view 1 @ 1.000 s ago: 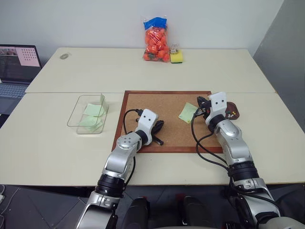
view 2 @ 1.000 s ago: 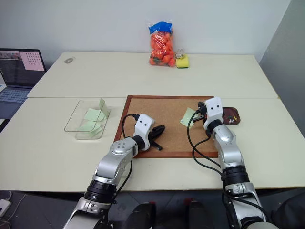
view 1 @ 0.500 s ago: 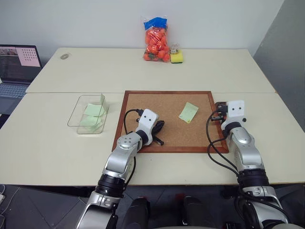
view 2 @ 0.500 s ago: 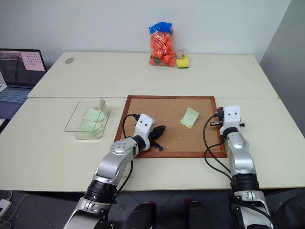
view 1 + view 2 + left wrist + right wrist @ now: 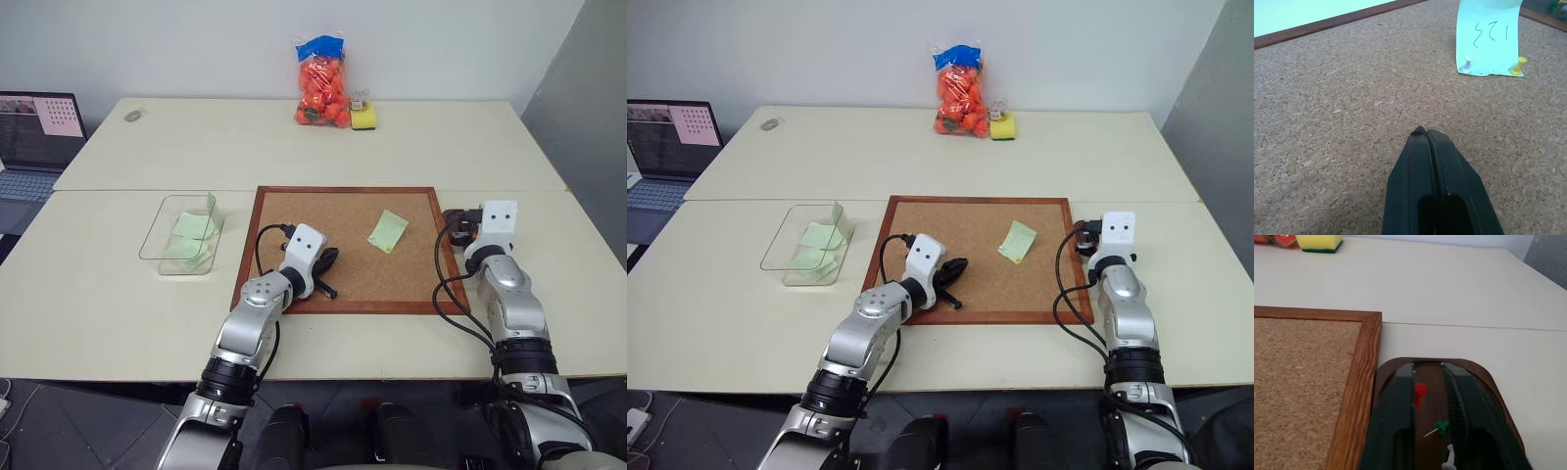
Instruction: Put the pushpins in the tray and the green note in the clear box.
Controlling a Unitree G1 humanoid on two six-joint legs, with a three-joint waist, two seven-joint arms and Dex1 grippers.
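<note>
My right wrist view shows my right pincer [image 5: 1427,396] now parted over the small reddish-brown tray [image 5: 1484,382], red pushpin [image 5: 1420,390] between; it swung rightward off the corkboard [image 5: 343,245].

My left pincer [image 5: 1426,134] stays shut, empty.

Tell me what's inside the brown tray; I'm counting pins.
In the tray a red pushpin, a green one and a white one show between the right pincer's open fingers, which cover the rest.

Green note [image 5: 388,231] pinned on corkboard by white [image 5: 1467,62] and yellow pushpins [image 5: 1519,64]; red [image 5: 1420,390], green pins [image 5: 1440,426] in tray [image 5: 1484,377]; clear box [image 5: 157,233] left.
</note>
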